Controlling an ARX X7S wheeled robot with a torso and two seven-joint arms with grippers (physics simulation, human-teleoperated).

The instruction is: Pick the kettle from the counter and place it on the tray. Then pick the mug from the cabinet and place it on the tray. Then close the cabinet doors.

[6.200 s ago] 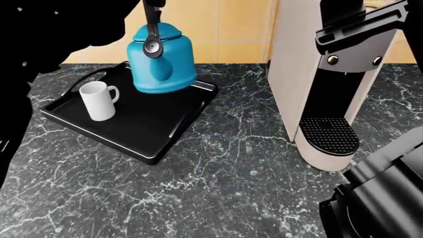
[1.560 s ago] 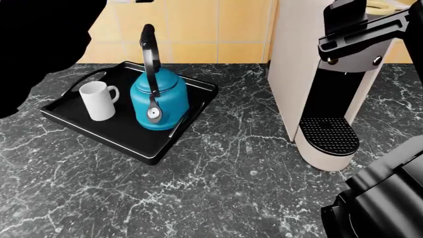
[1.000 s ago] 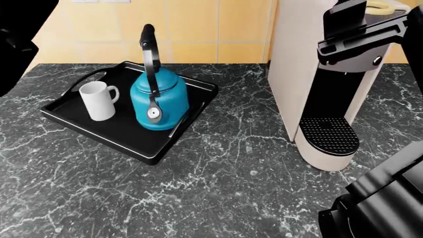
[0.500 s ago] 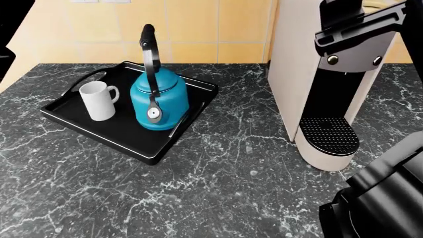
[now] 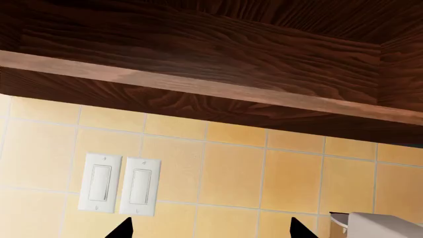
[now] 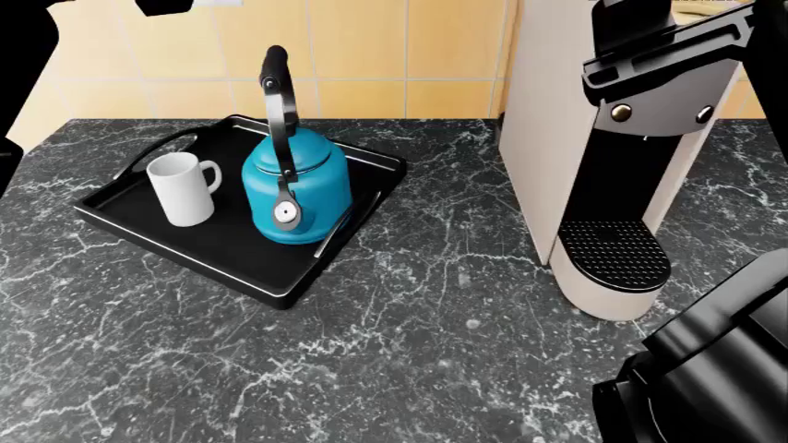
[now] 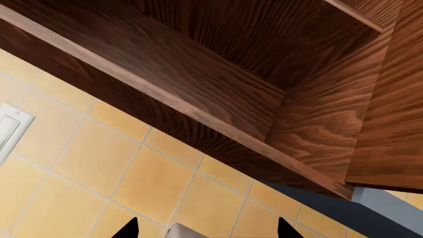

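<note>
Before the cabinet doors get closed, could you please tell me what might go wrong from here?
1. The kettle stands close to the tray rim nearest the coffee machine; a jolt to the counter might tip it out.
2. Both wrist views face the open cabinet with only one door in sight between them, so a claw may miss the doors.

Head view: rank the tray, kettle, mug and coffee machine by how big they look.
1. coffee machine, though nearer the camera and cropped at the top
2. tray
3. kettle
4. mug
</note>
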